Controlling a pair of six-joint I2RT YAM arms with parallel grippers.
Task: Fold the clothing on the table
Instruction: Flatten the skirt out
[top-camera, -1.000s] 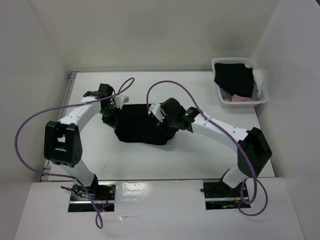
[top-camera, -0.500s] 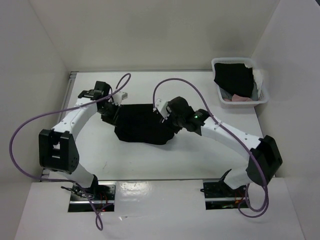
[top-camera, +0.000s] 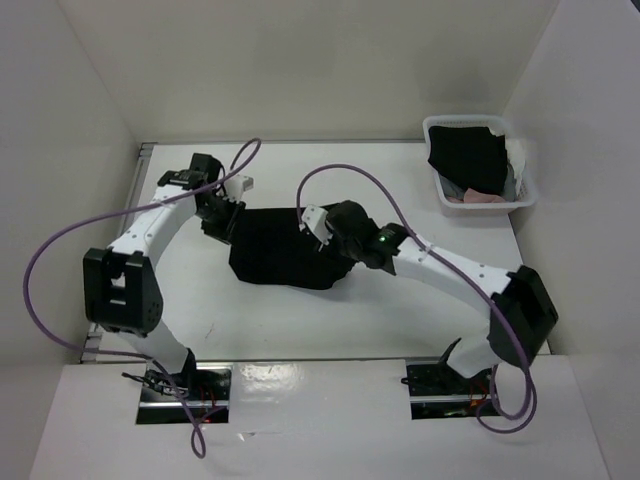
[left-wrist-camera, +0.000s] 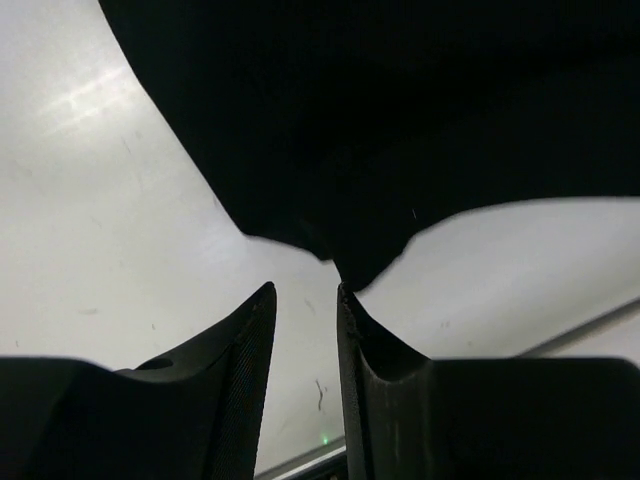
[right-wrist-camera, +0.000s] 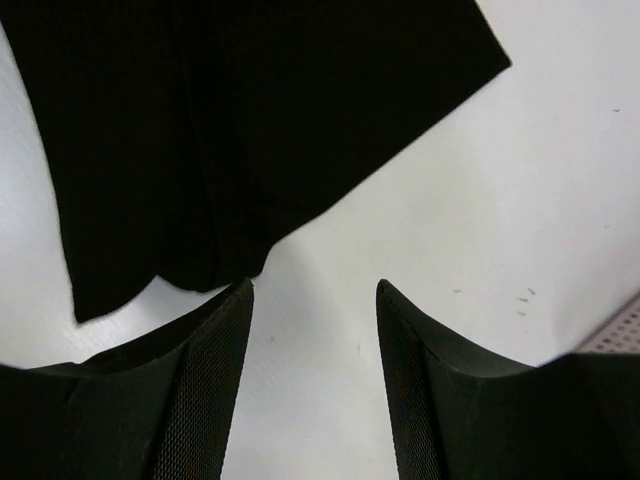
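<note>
Clothing: the clothing (top-camera: 278, 255) lies as a black, roughly rectangular patch on the table (top-camera: 300, 322), a little toward 9 o'clock from the table's middle.
Change in the clothing: its outline is almost the same as a second ago, and no new fold or lifted edge shows.
Change on the left: the left arm's wrist has crept toward 11 o'clock, from the garment's left edge up to its 10 o'clock corner.
Left fingers: the left fingers (left-wrist-camera: 245, 350) stand narrowly apart with bare table showing in the gap. A pointed cloth corner sits just ahead, at or just off one tip, and nothing is pinched.
Change on the right: the right arm swung out toward 3 o'clock half a second ago and has come back, so its wrist is now over the garment's 1 o'clock corner.
Right fingers: the right fingers (right-wrist-camera: 215, 350) are partly open with only table between them, and the hem lies just beyond one tip.
Basket: the basket (top-camera: 465, 121) at the table's 2 o'clock holds other cloth and plays no part.
Meaning for the task: both arms look to be lining up on the two far corners, so the grasp has likely not been made and the fold not yet begun.
</note>
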